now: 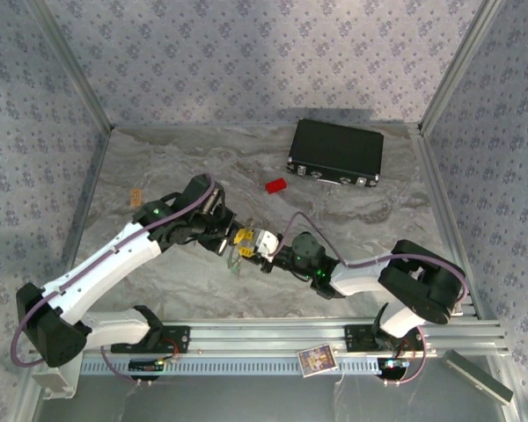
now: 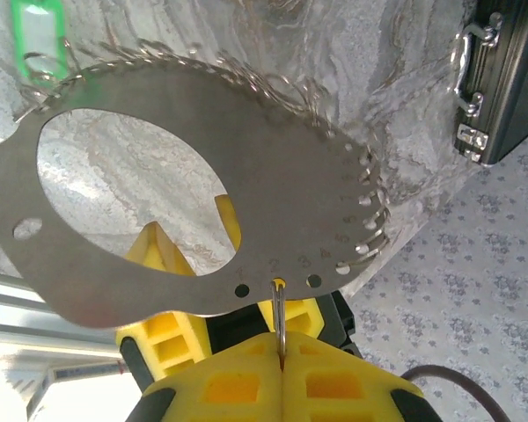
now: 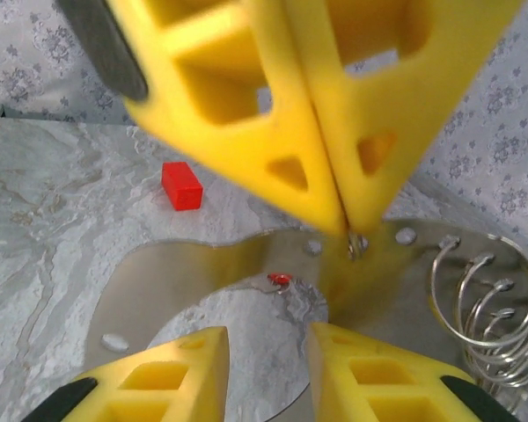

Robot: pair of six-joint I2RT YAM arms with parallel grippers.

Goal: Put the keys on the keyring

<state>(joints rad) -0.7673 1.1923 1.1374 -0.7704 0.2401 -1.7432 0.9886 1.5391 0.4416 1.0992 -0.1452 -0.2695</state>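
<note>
Keyring (image 2: 279, 309), edge-on at lower centre, rises to a hole in the metal plate (image 2: 273, 158) and is pinched by the closed left hand (image 2: 280, 352). Green key (image 2: 40, 40), upper left, hangs by the plate's rim. Judged unfinished: no key sits on the ring. Right hand (image 3: 268, 369), fingers moderately apart, holds nothing.
</note>
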